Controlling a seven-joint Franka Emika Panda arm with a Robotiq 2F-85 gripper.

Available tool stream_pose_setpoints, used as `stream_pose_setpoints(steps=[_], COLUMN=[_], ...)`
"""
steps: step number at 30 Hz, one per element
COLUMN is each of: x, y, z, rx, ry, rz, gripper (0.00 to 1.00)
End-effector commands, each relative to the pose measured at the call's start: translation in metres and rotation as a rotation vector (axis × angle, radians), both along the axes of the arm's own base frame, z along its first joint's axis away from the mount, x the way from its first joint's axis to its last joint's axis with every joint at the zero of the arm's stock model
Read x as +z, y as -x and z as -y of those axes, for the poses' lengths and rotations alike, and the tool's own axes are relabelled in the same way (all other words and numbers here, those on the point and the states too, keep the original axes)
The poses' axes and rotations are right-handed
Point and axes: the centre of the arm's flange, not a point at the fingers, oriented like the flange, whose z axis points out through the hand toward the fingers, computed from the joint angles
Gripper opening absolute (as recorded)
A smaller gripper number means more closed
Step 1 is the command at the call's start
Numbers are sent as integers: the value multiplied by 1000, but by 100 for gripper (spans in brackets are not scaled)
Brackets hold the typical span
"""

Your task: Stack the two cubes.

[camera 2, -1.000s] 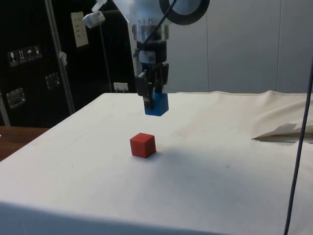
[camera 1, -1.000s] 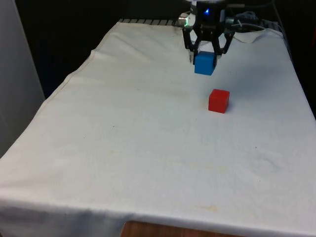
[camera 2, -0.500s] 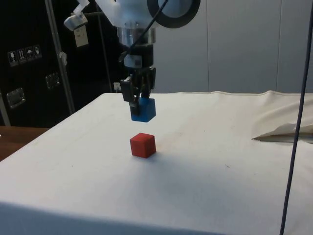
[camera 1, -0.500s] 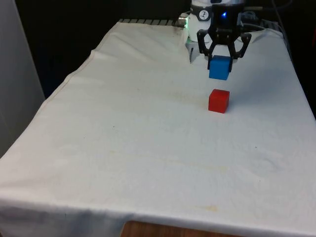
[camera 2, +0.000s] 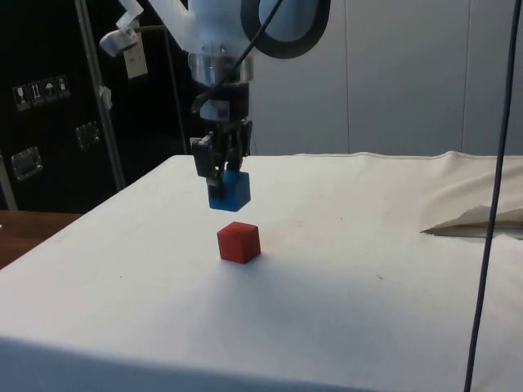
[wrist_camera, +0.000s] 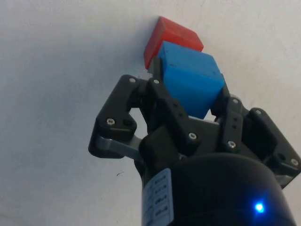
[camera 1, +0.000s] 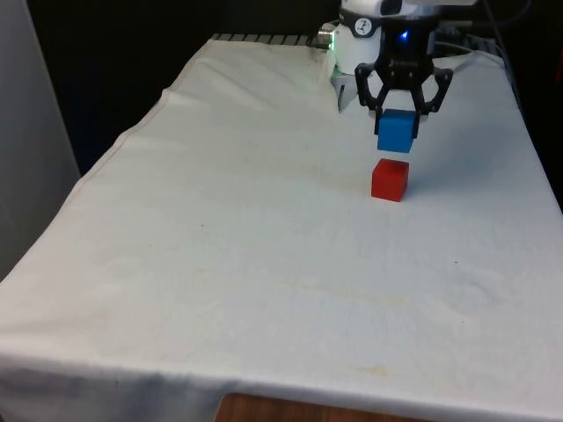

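Note:
My black gripper (camera 1: pixel 397 119) is shut on a blue cube (camera 1: pixel 396 131) and holds it in the air. A red cube (camera 1: pixel 390 179) rests on the white cloth just below it, with a small gap between the two. In the side view the blue cube (camera 2: pixel 229 189) hangs above and slightly left of the red cube (camera 2: pixel 239 242), gripper (camera 2: pixel 219 170) around it. In the wrist view the blue cube (wrist_camera: pixel 190 83) sits between the fingers (wrist_camera: pixel 160 101), with the red cube (wrist_camera: pixel 171 36) partly hidden behind it.
The white cloth (camera 1: pixel 264 246) covers the whole table. A fold of cloth (camera 2: pixel 474 219) rises at the side view's right. A dark cable (camera 2: pixel 490 204) hangs in front of the side camera.
The gripper carried the blue cube from the far part of the table toward the red cube; it now hangs almost straight above the red cube.

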Motion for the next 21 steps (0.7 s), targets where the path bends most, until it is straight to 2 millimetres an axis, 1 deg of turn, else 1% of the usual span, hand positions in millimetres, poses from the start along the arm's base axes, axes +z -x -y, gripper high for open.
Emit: stream_pose_setpoints(steps=[1, 4, 11, 12, 15, 21], x=[-2, -3, -14, -12, -22, -31], y=[-1, 0, -1, 0, -1, -1], z=[0, 0, 1, 1, 1, 1], rx=[6, 6, 21, 17, 26, 33], ry=[-1, -1, 3, 2, 2, 0], rz=[6, 1, -6, -14, -8, -3], gripper=[3, 3, 3, 3, 3, 3])
